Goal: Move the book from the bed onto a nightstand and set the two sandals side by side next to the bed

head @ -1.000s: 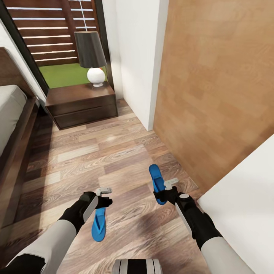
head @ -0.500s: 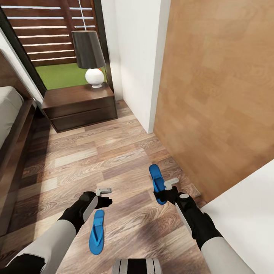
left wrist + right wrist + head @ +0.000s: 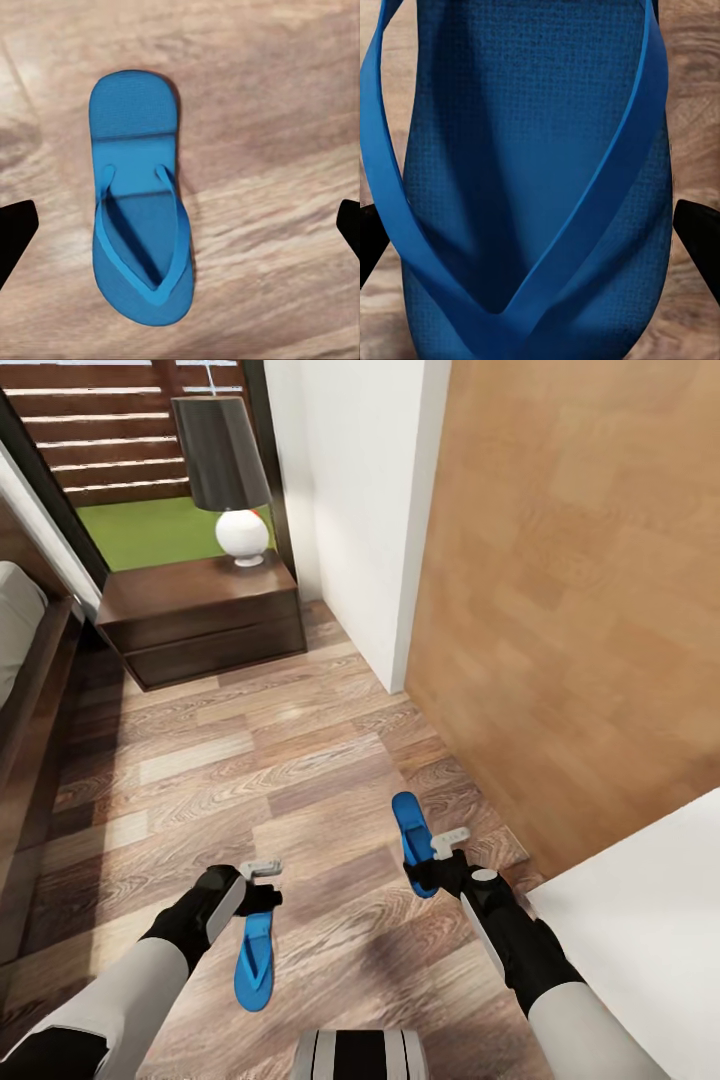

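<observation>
Sandals are my job here, and both are bright blue, flat and thin. One sandal [image 3: 254, 960] lies on the wood floor [image 3: 300, 780] under my left pincer [image 3: 262, 882], which is spread wide with nothing in it. My right pincer [image 3: 440, 860] holds the other sandal [image 3: 410, 830] off the floor; its tips sit at both sides of the sole. I think they are light and bendy. I would pinch the sole by its edges near the straps [image 3: 142, 225], where it is narrow. The bed [image 3: 20, 660] is off to my left.
</observation>
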